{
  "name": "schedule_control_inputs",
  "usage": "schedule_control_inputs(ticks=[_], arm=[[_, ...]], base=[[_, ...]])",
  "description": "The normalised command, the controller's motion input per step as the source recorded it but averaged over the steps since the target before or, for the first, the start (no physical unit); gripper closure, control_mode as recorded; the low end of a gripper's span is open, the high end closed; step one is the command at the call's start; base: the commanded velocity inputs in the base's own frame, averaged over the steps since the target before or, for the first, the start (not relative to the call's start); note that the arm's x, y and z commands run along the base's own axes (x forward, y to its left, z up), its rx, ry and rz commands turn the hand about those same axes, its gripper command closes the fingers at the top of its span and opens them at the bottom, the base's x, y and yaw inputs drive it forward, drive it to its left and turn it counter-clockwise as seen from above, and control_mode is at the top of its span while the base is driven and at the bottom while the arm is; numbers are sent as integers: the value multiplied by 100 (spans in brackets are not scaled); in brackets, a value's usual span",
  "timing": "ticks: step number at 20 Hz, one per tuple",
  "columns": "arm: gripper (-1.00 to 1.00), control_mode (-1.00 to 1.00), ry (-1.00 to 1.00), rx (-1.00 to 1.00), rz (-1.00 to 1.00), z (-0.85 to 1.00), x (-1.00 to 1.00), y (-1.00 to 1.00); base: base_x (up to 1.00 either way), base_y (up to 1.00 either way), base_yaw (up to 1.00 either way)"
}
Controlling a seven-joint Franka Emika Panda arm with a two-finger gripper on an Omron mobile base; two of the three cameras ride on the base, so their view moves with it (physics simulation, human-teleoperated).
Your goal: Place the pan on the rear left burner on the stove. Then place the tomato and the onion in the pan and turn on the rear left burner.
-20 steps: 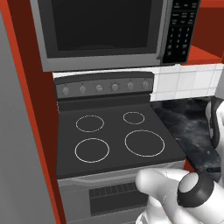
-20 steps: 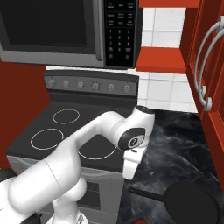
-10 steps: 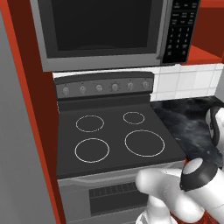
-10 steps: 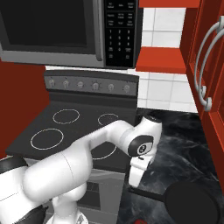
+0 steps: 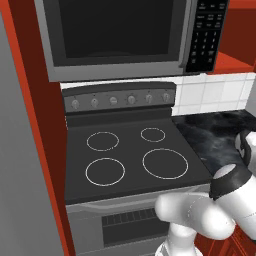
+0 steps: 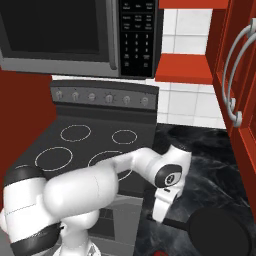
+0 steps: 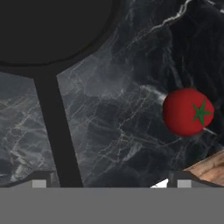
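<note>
The black pan (image 7: 48, 26) lies on the dark marble counter, and its long handle (image 7: 57, 131) runs down between my fingertips, close to the left one (image 7: 41, 180). My gripper (image 7: 109, 181) is open and hangs just above the handle. In the right base view the pan (image 6: 220, 235) sits at the lower right, with the gripper (image 6: 158, 219) pointing down at the end of its handle. The red tomato (image 7: 188, 111) rests on the counter beside the handle. On the stove (image 5: 75, 195), the rear left burner (image 5: 102, 141) is an unlit, bare ring. The onion is out of view.
A grey microwave (image 5: 115, 37) hangs over the stove, and the knob panel (image 5: 120, 99) stands behind the rings. Red cabinet doors (image 6: 240, 115) rise at the counter's right. A wooden edge (image 7: 210, 168) shows near the tomato. My white arm covers part of the front right ring (image 6: 107, 160).
The arm has swung right and down, away from the stove front, bringing the hand low over the pan's handle on the counter. The pan and stove have not moved.
</note>
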Motion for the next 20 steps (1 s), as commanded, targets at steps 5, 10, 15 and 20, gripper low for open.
schedule_control_inputs(ticks=[5,10,15,20], arm=[[-100,-100,2,0,0,-35,0,-13],[-100,-100,0,0,0,-18,0,-15],[-100,-100,0,0,0,-19,1,-10],[-100,-100,0,0,0,-17,12,0]], base=[[0,0,0],[0,0,0],[0,0,0],[0,0,0]])
